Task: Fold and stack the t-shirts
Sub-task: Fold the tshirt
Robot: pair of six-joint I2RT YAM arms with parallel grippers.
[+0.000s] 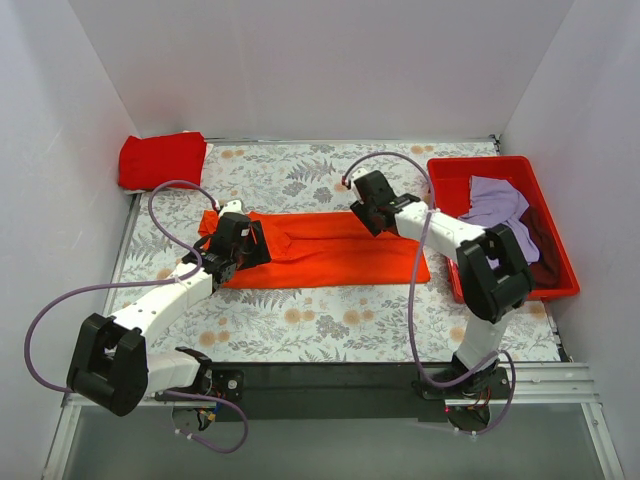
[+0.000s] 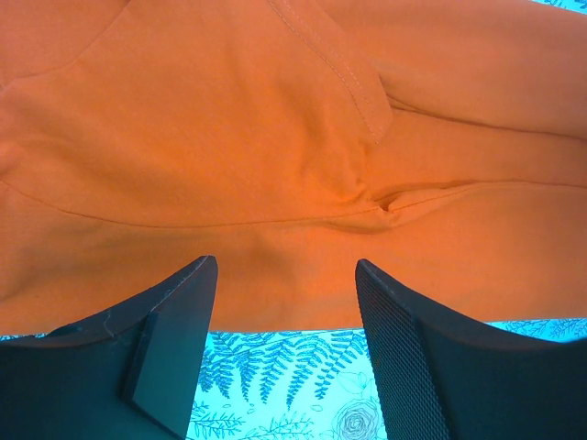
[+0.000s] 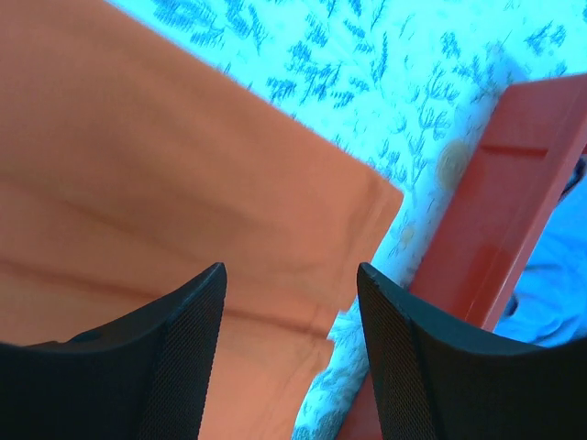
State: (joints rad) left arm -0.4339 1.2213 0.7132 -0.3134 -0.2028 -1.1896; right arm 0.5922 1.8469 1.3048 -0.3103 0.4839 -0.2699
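Red t-shirt [image 1: 162,160] only in overhead view

Four soft cloth t-shirts were counted: one bright orange tee [image 1: 330,252], one deeper red tee [image 1: 160,160], one pale lavender tee [image 1: 497,200], one dark maroon tee [image 1: 546,236]. One rigid red plastic bin [image 1: 478,161] was logged. Two white-and-black robot arms were tallied, left arm [image 1: 160,298] and right arm [image 1: 450,232], with two black two-finger grippers, left gripper [image 2: 284,264] and right gripper [image 3: 292,268]. One floral-printed table cover [image 1: 330,330] was noted.
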